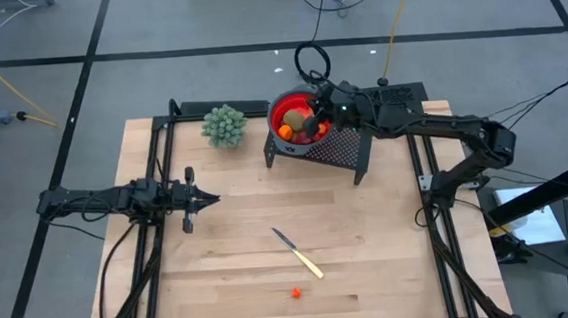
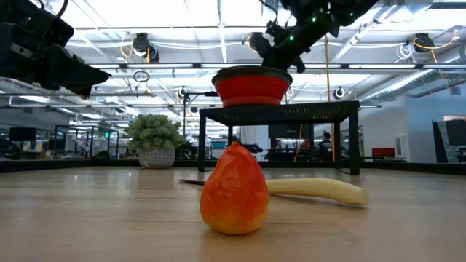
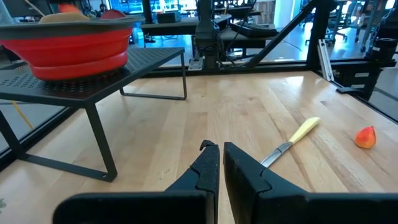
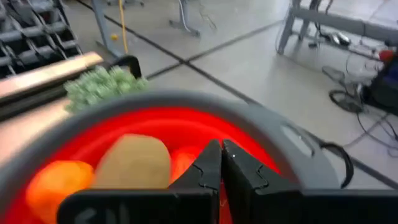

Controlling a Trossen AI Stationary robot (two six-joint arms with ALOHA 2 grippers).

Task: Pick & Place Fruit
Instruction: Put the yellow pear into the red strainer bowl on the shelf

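Note:
Several toy fruit lie in the red bowl (image 1: 290, 106) on the black mesh stand: a brown kiwi-like oval (image 4: 134, 163), an orange piece (image 4: 53, 180) and red ones (image 1: 314, 129). One small orange-red piece (image 1: 296, 292) (image 2: 233, 191) stands on the table near its near edge. My right gripper (image 1: 321, 114) (image 4: 221, 155) hangs over the bowl's right side with its fingers shut and nothing between them. My left gripper (image 1: 209, 196) (image 3: 219, 152) waits shut above the table's left half.
A slim knife with a pale handle (image 1: 299, 253) lies on the table between the stand and the small orange-red piece. A green potted plant (image 1: 224, 125) stands left of the mesh stand (image 1: 349, 152). Bare wood stretches across the table's middle and right.

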